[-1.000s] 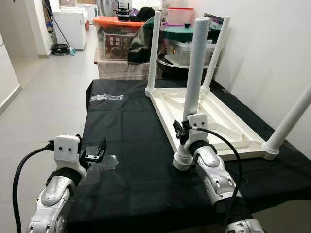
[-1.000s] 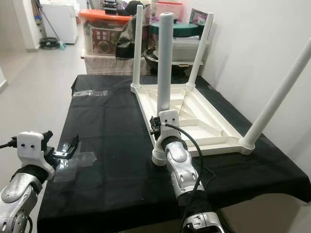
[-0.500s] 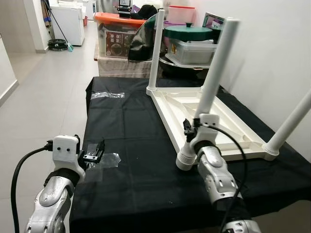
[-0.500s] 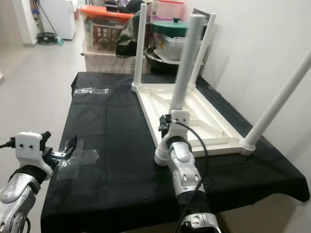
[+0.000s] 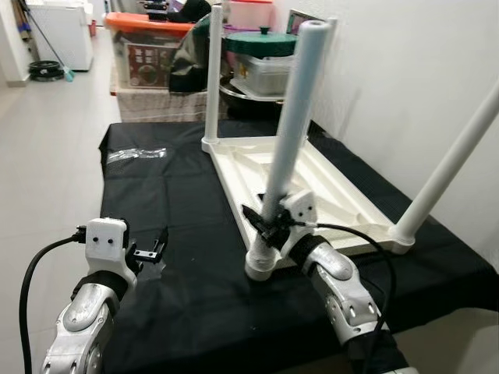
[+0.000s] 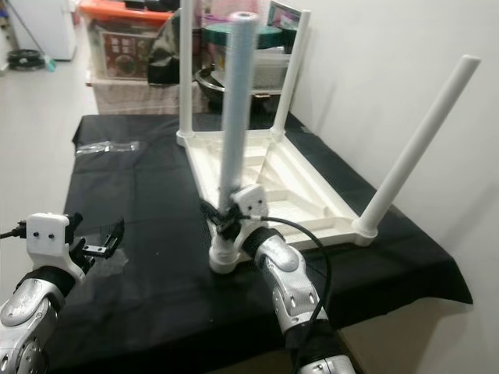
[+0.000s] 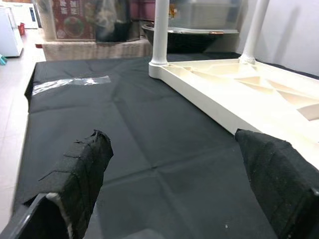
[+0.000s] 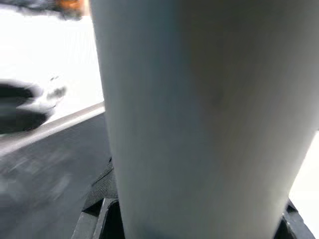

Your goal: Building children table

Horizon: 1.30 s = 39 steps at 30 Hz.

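Clamped low on the fourth white plastic tube leg [image 5: 290,128], the right gripper [image 5: 269,226] tilts it over the upturned cream tabletop's [image 5: 312,183] near-left corner; three legs stand fitted. Left gripper [image 5: 150,251] hovers, fingers apart.

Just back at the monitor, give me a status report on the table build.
Right gripper shut on near leg, low down. Left gripper open over black cloth. Tabletop upside down, three other legs in. Nothing in the way.

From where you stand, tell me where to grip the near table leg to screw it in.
Grip the near leg low, just above its flared base, from your side, as the right gripper does. The round shaft leans; a low hold steadies it.
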### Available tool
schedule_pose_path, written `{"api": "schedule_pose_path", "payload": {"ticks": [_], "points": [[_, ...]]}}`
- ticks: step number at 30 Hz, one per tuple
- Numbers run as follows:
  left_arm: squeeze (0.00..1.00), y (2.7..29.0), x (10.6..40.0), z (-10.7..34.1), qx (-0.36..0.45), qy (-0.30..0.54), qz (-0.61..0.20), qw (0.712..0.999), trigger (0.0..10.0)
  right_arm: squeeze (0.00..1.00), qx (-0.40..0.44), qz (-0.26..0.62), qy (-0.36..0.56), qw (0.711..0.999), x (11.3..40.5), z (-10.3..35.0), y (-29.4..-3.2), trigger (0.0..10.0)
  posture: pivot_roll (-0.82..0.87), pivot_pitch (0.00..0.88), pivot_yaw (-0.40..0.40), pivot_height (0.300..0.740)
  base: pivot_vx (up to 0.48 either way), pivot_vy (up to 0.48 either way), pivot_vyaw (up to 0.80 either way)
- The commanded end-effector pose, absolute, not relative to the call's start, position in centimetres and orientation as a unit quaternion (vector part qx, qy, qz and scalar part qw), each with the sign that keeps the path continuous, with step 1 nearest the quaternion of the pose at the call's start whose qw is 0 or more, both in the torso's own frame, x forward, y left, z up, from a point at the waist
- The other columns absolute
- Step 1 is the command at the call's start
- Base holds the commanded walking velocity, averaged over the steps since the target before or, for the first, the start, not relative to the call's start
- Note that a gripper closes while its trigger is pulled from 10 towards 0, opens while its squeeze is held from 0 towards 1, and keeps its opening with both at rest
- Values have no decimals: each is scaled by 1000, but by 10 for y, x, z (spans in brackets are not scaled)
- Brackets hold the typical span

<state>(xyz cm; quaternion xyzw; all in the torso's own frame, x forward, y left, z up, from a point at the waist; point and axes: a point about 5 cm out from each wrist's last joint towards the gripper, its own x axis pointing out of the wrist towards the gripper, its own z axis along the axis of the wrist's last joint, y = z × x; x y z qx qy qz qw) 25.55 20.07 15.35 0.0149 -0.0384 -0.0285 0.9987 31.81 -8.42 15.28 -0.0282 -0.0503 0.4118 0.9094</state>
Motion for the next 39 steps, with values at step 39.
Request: {"api": "schedule_pose_path", "payload": {"ticks": [39], "points": [[0,202,245,146,8,-26,-13,1000,10000,0,-25,656,77,750,311,116,-84,10000,108,0,-146,740,0,0,0]]}}
